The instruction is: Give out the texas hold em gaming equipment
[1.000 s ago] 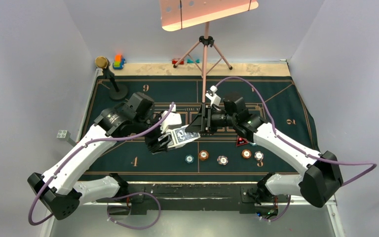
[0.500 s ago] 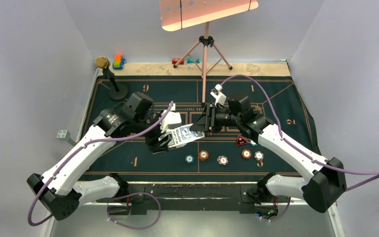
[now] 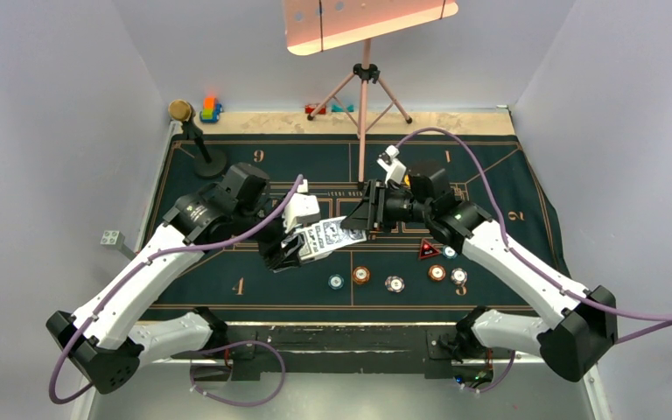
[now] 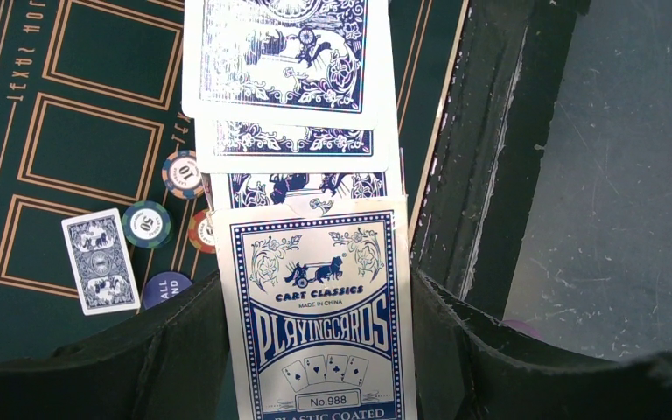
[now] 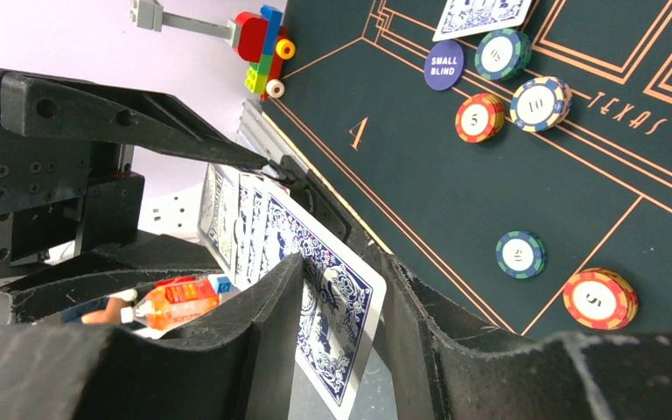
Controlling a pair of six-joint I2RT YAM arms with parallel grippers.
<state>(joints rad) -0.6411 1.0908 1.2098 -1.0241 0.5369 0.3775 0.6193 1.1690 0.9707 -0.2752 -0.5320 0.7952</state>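
Note:
My left gripper [image 3: 287, 249] is shut on a blue-and-white playing card box [image 4: 315, 324] and holds it above the green felt. Several blue-backed cards [image 4: 289, 52] fan out of the box toward my right gripper [image 3: 357, 219]. The end of the outermost card [image 5: 341, 324] stands between my right fingers. It leans on the left finger [image 5: 271, 332], and a gap shows between the fingers. Teal [image 3: 336, 282], orange [image 3: 361, 275] and pinkish-white [image 3: 393, 283] chips lie near the front. A red-black triangular marker [image 3: 428, 250] lies to the right. One card [image 4: 101, 260] and a dark blue disc [image 4: 164, 287] lie on the felt.
A gold-topped black stand [image 3: 194, 136] and toy blocks [image 3: 211, 108] are at the back left. A pink tripod [image 3: 365, 96] stands at the back middle, its pole just behind my right gripper. More chips [image 3: 437, 273] lie under my right arm. The felt's front edge [image 3: 350, 306] is near the arm bases.
My right gripper has moved a little to the right and back. The fanned cards now reach further right out of the box. The left arm has barely moved.

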